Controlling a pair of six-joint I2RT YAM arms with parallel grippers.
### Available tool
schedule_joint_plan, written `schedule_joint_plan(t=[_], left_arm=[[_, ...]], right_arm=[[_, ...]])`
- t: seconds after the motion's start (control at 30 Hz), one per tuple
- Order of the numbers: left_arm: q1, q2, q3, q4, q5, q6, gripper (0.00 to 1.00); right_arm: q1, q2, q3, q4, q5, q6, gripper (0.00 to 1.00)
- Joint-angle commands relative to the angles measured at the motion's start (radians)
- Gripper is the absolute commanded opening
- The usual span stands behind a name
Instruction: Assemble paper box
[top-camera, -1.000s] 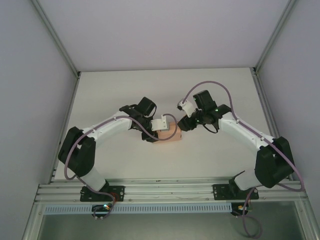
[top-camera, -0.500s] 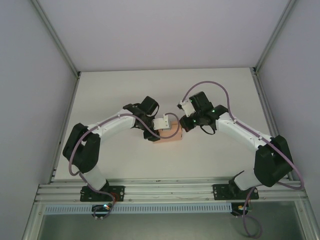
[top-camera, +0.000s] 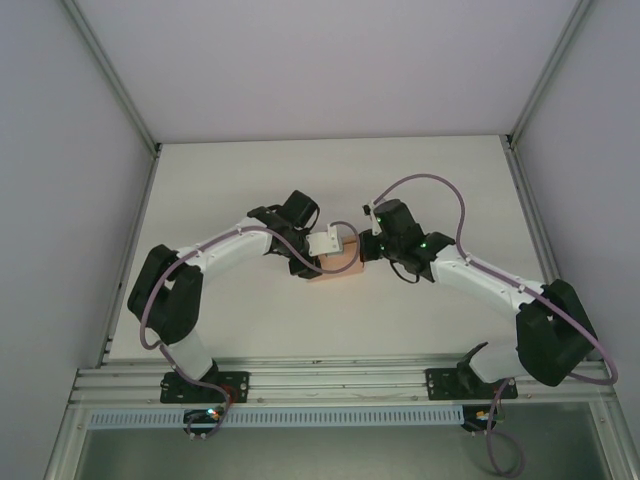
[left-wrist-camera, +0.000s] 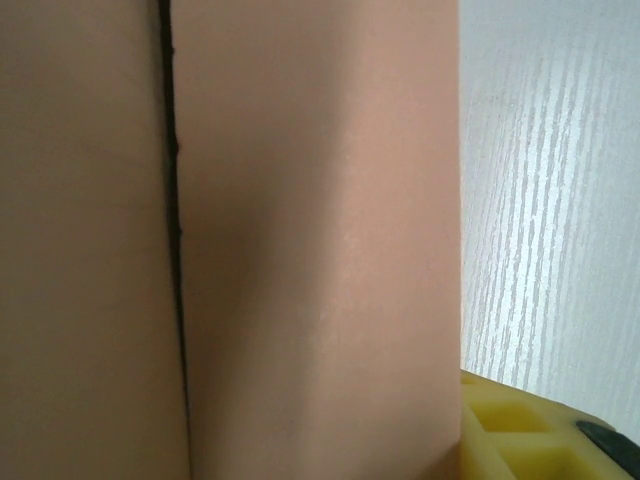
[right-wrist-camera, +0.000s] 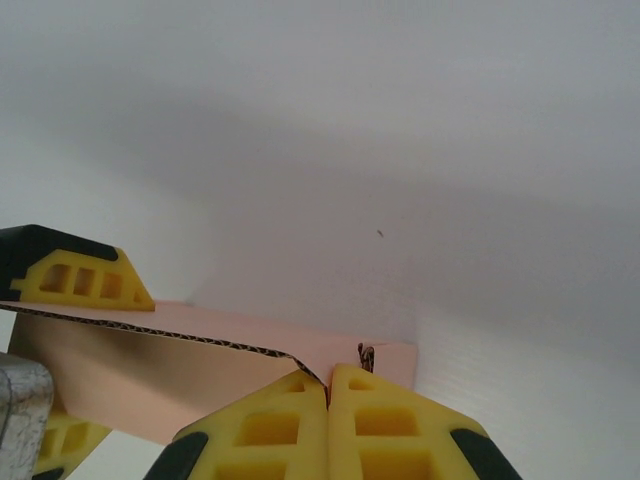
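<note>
The salmon-pink paper box (top-camera: 338, 266) sits mid-table between both arms. My left gripper (top-camera: 328, 244) is over its left part. In the left wrist view the box's card (left-wrist-camera: 300, 240) is pressed close, with a dark seam down it and one yellow fingertip (left-wrist-camera: 520, 430) at its right edge. From the right wrist, the left gripper's yellow fingers (right-wrist-camera: 75, 280) sit on either side of a card panel (right-wrist-camera: 150, 375). My right gripper (right-wrist-camera: 328, 374) is shut at the box's right end (top-camera: 362, 248), and the corrugated card edge runs into the seam between its tips.
The white table (top-camera: 230, 180) stretches out around the box. Grey enclosure walls (top-camera: 60, 150) stand on the left, right and back. An aluminium rail (top-camera: 340, 378) with the arm bases runs along the near edge.
My right gripper has turned and closed shut at the box's right end. The left gripper and the box have shifted slightly toward the back.
</note>
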Motion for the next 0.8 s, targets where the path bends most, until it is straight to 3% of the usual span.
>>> schedule_joint_plan(t=[0.0,0.23,0.33,0.43,0.57,0.67,0.7,0.77], left_arm=[[-0.010,0.020,0.005,0.006,0.013,0.009,0.36],[-0.010,0.022,0.009,0.016,0.016,0.004,0.39],[-0.008,0.020,0.016,0.029,-0.003,-0.020,0.45],[-0.007,0.003,0.018,0.033,0.008,-0.026,0.54],[-0.006,-0.035,-0.002,0.061,0.013,-0.040,0.81],[-0.007,-0.070,-0.021,0.082,0.005,-0.055,0.89],[-0.008,-0.082,-0.027,0.087,-0.001,-0.064,0.97],[-0.009,-0.116,-0.040,0.110,-0.034,-0.099,1.00]], right_arm=[[0.024,0.011,-0.055,0.031,0.042,-0.060,0.00],[0.043,0.028,-0.135,0.085,0.122,-0.120,0.00],[0.047,0.040,-0.135,0.093,0.121,-0.096,0.00],[0.063,0.042,-0.144,0.114,0.121,-0.094,0.00],[0.078,0.049,-0.144,0.114,0.138,-0.103,0.00],[0.089,0.046,-0.145,0.108,0.161,-0.101,0.00],[0.093,0.041,-0.148,0.113,0.161,-0.104,0.00],[0.103,0.034,-0.148,0.109,0.173,-0.107,0.00]])
